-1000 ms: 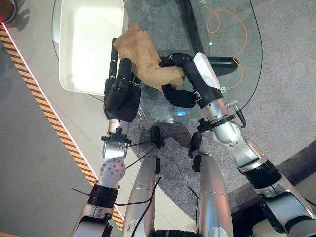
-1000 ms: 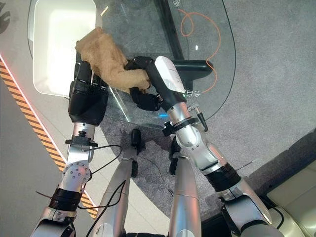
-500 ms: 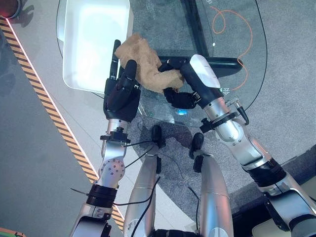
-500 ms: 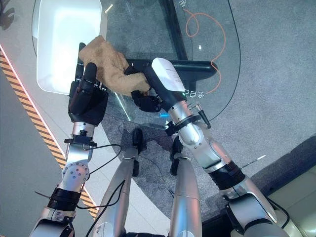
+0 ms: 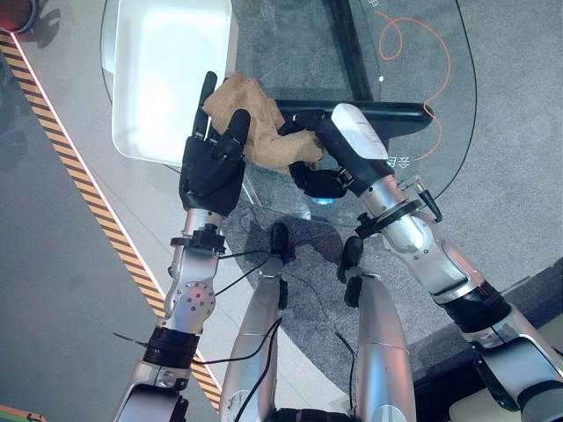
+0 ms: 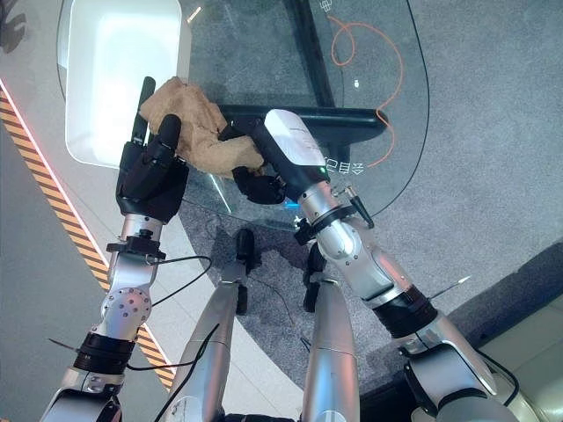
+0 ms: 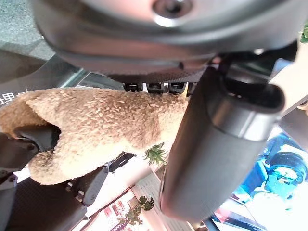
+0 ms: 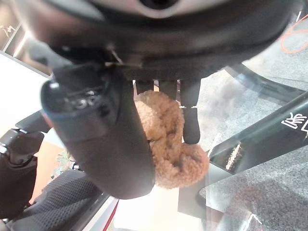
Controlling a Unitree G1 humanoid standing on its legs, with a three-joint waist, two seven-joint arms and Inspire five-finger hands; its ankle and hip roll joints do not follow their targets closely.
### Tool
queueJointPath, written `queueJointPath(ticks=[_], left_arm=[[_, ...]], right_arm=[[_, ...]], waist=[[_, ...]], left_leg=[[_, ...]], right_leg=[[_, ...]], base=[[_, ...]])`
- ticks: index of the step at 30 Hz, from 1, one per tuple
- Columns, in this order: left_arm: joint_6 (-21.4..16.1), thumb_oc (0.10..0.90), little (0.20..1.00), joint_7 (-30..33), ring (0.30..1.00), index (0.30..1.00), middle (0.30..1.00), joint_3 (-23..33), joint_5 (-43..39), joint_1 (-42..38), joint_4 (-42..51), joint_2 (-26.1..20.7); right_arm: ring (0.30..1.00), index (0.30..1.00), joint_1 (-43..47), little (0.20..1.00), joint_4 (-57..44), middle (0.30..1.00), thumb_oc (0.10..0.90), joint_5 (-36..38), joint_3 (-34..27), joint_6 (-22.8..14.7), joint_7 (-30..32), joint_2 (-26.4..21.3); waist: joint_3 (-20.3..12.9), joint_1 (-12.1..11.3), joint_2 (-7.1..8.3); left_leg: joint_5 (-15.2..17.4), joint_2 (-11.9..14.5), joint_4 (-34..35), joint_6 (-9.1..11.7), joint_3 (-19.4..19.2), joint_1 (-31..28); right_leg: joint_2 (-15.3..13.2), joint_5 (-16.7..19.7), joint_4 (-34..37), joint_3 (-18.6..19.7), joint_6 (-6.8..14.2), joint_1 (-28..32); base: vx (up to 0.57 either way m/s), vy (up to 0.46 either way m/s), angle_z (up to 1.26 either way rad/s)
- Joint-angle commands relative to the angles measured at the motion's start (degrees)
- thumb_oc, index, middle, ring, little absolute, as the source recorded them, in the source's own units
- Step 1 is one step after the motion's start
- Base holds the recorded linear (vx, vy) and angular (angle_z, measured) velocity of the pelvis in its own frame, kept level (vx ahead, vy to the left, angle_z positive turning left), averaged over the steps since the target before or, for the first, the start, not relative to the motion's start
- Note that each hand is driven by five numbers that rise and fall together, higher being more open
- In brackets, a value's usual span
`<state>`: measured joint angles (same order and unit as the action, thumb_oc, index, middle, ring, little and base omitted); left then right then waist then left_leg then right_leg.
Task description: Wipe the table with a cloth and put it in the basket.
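A tan fluffy cloth (image 5: pixel 255 123) is held up over the glass table (image 5: pixel 413 53), just beside the white basket (image 5: pixel 167 70). My right hand (image 5: pixel 339 145) is shut on the cloth's right end; in the right wrist view the thumb (image 8: pixel 110 144) and fingers curl round the cloth (image 8: pixel 168 144). My left hand (image 5: pixel 211 167) is at the cloth's left side at the table's near edge, with relaxed fingers resting against it. In the left wrist view the cloth (image 7: pixel 96 125) lies past the fingers, beside the thumb (image 7: pixel 221 144).
The basket sits at the glass table's far left corner. A dark base bar (image 5: pixel 396 110) and an orange cable (image 5: pixel 400 40) show through the glass. A striped floor line (image 5: pixel 79 193) runs along the left.
The right hand has moved the cloth a little closer to the basket. The left hand is still against the cloth's left side.
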<state>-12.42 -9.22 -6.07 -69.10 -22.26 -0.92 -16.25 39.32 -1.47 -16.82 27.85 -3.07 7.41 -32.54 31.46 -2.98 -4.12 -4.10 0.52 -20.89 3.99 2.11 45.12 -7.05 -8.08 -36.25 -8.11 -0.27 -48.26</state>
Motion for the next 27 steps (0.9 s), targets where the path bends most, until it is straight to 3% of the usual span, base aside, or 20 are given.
queueJointPath(ticks=[1, 27], left_arm=[[-4.8, 0.100, 0.200, -3.2, 0.300, 0.300, 0.300, 1.0, 2.2, -5.4, 12.0, -0.7], [-4.5, 0.100, 0.200, -2.5, 0.300, 0.300, 0.300, 1.4, 2.6, -5.3, 12.6, -0.2]], right_arm=[[0.300, 0.300, 7.5, 0.200, -11.5, 0.300, 0.100, -0.9, 2.2, -5.8, 0.8, 1.7], [0.300, 0.300, 7.5, 0.200, -12.1, 0.300, 0.100, -1.1, 1.9, -5.4, 0.6, 2.1]], waist=[[-1.7, -0.5, 0.20], [-1.7, -0.5, 0.16]], left_leg=[[5.6, -5.0, -3.2, -3.5, -3.9, -1.6], [5.6, -5.1, -2.8, -3.5, -4.0, -2.0]], right_leg=[[3.5, 1.0, 5.1, -1.9, 0.9, 2.0], [3.6, 1.0, 5.4, -2.0, 1.0, 2.3]], base=[[0.00, 0.000, 0.00], [0.00, 0.000, 0.00]])
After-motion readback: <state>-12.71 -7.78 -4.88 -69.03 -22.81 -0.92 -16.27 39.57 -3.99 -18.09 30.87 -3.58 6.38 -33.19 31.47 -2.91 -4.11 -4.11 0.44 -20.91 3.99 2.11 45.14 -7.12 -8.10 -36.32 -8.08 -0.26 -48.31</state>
